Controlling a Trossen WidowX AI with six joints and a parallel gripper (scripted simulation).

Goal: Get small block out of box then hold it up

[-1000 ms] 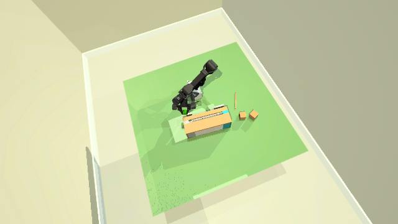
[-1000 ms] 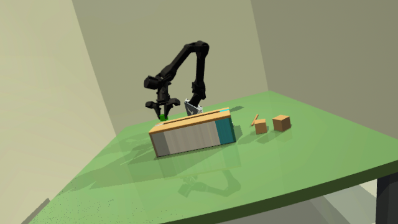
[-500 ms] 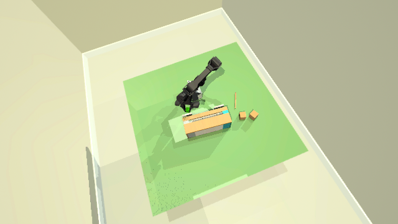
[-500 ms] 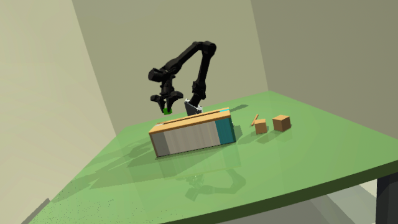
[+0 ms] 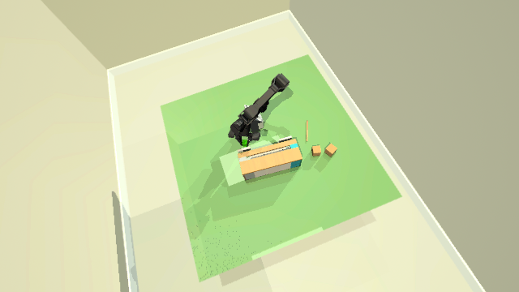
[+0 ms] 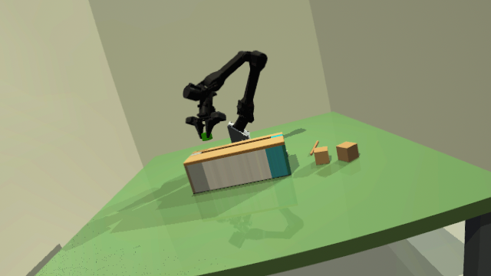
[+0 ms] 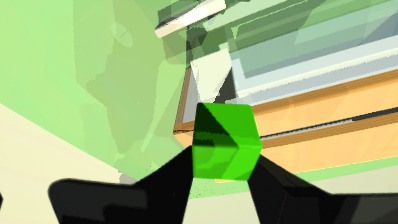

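Note:
A small bright green block [image 5: 244, 141] [image 6: 207, 136] [image 7: 226, 142] is between the fingertips of my gripper [image 6: 205, 136] [image 7: 219, 152], which is shut on it. In the exterior view the block hangs in the air, above the level of the box top, at the box's left end on the arm's side. The box [image 5: 271, 161] [image 6: 238, 169] stands upright on the green table [image 5: 308, 203] [image 6: 364, 199], with an orange slotted top, grey and teal sections on one long side and a clear face towards the arm. In the wrist view the box [image 7: 320, 112] lies just beyond the block.
Two orange-brown cubes [image 5: 316, 150] [image 5: 331, 149] [image 6: 321, 156] [image 6: 347, 151] and a thin orange stick [image 5: 306, 130] [image 6: 314, 148] lie beyond the box's teal end. White bars [image 5: 285, 139] [image 7: 190, 19] stand by the box's clear side. The arm's base [image 6: 238, 133] is behind the box.

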